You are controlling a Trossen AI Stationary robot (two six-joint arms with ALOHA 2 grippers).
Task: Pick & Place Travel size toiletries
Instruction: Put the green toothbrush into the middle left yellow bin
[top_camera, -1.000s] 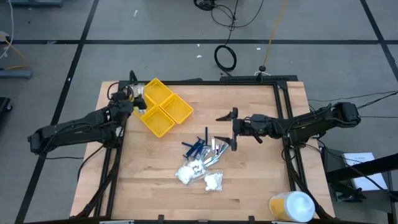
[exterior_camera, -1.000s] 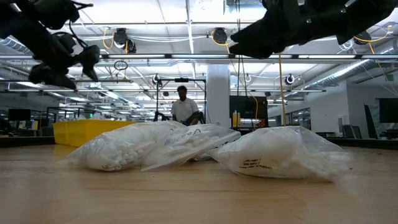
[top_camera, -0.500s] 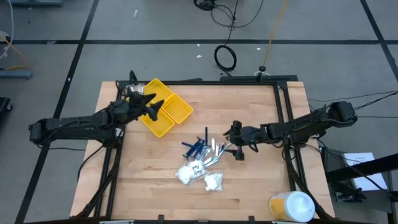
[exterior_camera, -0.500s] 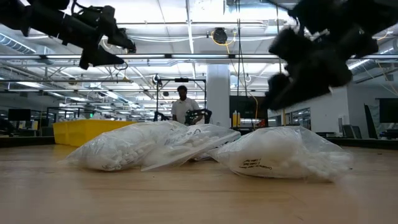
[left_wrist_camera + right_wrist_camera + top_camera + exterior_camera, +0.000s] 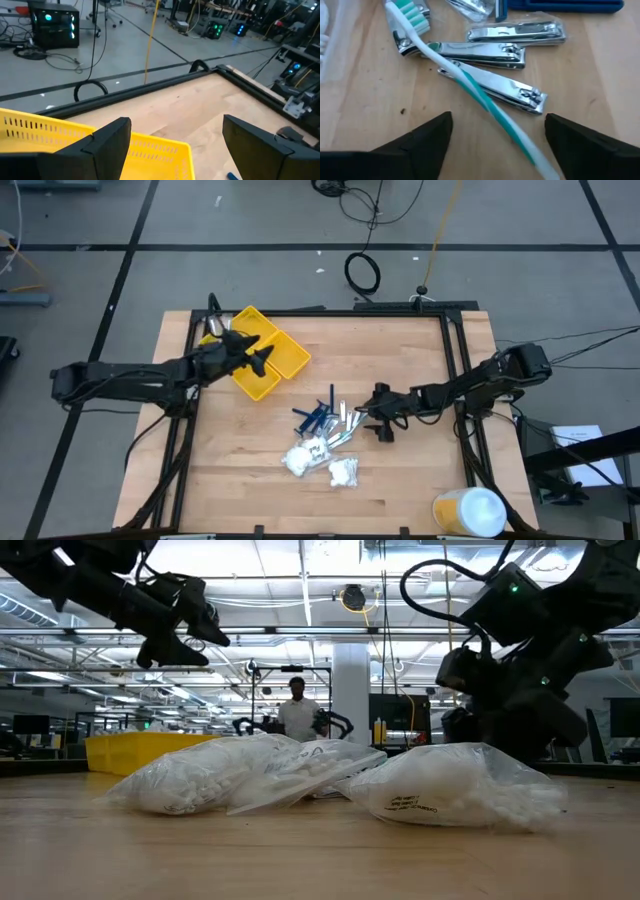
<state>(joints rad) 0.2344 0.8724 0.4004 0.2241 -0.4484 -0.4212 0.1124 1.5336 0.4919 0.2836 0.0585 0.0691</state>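
I've got the left gripper (image 5: 262, 357) hanging over the yellow tray (image 5: 283, 346) at the table's (image 5: 420, 470) far left, jaws spread wide with nothing between them. The tray shows three compartments; I can't tell what's in them.

Moving right, the toiletries sit in one cluster mid-table: several blue sticks (image 5: 313, 416), too overlapped for me to count from above, and two clear bags of white lumps (image 5: 305, 457) just in front of them, the second bag (image 5: 344, 472) touching the first.

Next, under my right wrist camera, I count at least four silver nail clippers (image 5: 485, 52) side by side and one white-and-green toothbrush (image 5: 470, 87) lying slantwise across two of them.

The right gripper (image 5: 378, 423) hovers low just right of the cluster, jaws spread, gripping nothing.

Far right, at the near corner, stands a white-and-yellow round container (image 5: 470, 511), well apart.
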